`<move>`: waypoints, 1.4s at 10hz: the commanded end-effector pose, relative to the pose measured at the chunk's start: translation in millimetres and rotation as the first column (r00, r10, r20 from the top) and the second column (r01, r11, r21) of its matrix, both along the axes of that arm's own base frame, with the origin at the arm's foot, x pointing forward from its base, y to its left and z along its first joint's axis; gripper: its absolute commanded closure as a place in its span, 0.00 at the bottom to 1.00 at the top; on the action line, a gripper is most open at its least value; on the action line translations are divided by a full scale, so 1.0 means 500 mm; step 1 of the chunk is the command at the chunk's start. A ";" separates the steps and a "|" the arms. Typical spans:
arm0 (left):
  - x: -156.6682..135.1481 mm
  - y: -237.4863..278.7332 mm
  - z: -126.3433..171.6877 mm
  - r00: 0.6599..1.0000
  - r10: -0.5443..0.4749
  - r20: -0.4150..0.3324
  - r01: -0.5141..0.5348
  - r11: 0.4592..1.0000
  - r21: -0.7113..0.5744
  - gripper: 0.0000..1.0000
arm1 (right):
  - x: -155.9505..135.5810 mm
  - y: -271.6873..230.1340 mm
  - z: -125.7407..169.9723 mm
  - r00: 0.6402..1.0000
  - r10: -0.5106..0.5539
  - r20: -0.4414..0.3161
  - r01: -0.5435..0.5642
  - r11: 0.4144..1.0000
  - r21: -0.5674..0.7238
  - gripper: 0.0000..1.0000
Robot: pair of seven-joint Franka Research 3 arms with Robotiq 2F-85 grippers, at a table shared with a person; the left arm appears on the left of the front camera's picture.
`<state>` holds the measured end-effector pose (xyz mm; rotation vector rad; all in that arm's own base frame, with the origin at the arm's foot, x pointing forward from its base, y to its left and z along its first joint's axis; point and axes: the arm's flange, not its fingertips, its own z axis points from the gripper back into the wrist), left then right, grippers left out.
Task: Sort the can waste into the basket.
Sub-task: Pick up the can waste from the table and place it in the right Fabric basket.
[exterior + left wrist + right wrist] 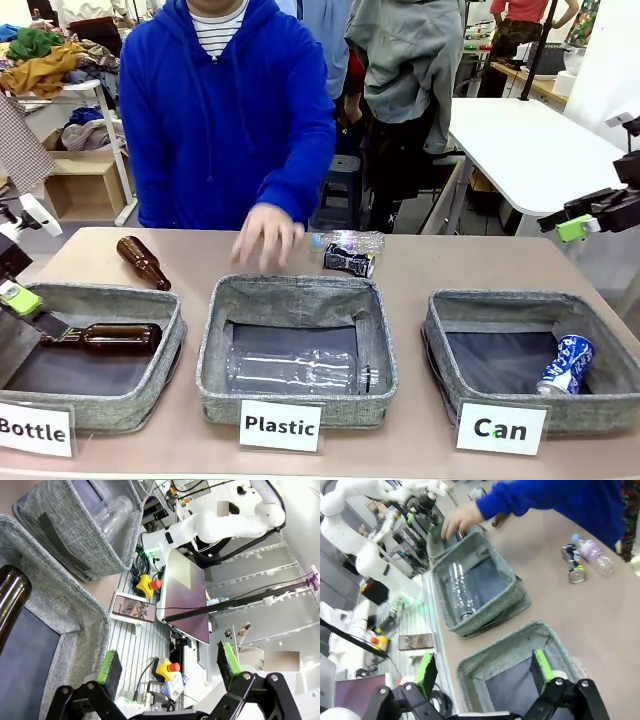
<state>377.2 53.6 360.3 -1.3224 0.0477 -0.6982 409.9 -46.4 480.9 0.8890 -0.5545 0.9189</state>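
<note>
The blue can with white pattern (566, 364) lies tilted in the right corner of the grey basket carded "Can" (530, 300). Behind the middle bin, the dented black can (350, 260) (574, 565) lies on the table beside a clear plastic bottle (352, 240). A person's hand (268, 232) hovers just left of it. My right gripper (578, 226) (484, 667) hangs open and empty, high at the right above the Can basket's (505, 652) near end. My left gripper (20, 300) (169, 661) is open and empty at the left bin's outer edge.
The "Plastic" bin (300, 295) in the middle holds a clear bottle (295, 370). The "Bottle" bin (110, 295) at the left holds a brown glass bottle (105, 337). Another brown bottle (143, 262) lies on the table behind it. White cards stand along the front edge.
</note>
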 end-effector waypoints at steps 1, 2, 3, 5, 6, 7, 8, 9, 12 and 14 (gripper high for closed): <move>-0.008 0.001 -0.001 1.000 -0.009 0.015 0.009 1.000 -0.009 0.00 | 0.074 0.091 0.070 0.994 -0.009 0.110 0.038 0.963 -0.267 0.00; -0.008 0.001 -0.001 1.000 -0.009 0.015 0.009 1.000 -0.009 0.00 | 0.130 0.137 0.089 0.992 -0.082 0.096 0.112 0.925 -0.364 0.00; -0.008 0.001 -0.001 1.000 -0.009 0.015 0.009 1.000 -0.009 0.00 | 0.184 0.181 0.095 0.993 -0.095 0.071 0.116 0.906 -0.406 0.00; -0.008 0.001 -0.001 1.000 -0.009 0.015 0.009 1.000 -0.009 0.00 | 0.280 0.290 0.088 0.991 -0.108 0.077 0.133 0.853 -0.504 0.00; -0.008 0.001 -0.001 1.000 -0.009 0.015 0.009 1.000 -0.009 0.00 | 0.316 0.349 0.078 0.990 -0.079 0.120 0.132 0.821 -0.555 0.00; -0.008 0.001 -0.001 1.000 -0.009 0.015 0.009 1.000 -0.009 0.00 | 0.340 0.407 0.060 0.986 -0.064 0.153 0.146 0.776 -0.614 0.00; -0.008 0.001 -0.001 1.000 -0.009 0.015 0.009 1.000 -0.009 0.00 | 0.363 0.462 0.029 0.993 -0.007 0.118 0.085 0.740 -0.668 0.00; -0.008 0.001 -0.001 1.000 -0.009 0.015 0.009 1.000 -0.009 0.00 | 0.373 0.488 0.008 0.996 0.013 0.083 0.049 0.711 -0.702 0.00; -0.008 0.001 -0.001 1.000 -0.009 0.015 0.009 1.000 -0.009 0.00 | 0.348 0.472 -0.003 0.992 0.006 0.125 0.077 0.756 -0.650 0.00; -0.008 0.001 -0.001 1.000 -0.009 0.015 0.009 1.000 -0.009 0.00 | 0.359 0.489 -0.022 0.995 0.034 0.091 0.037 0.731 -0.681 0.00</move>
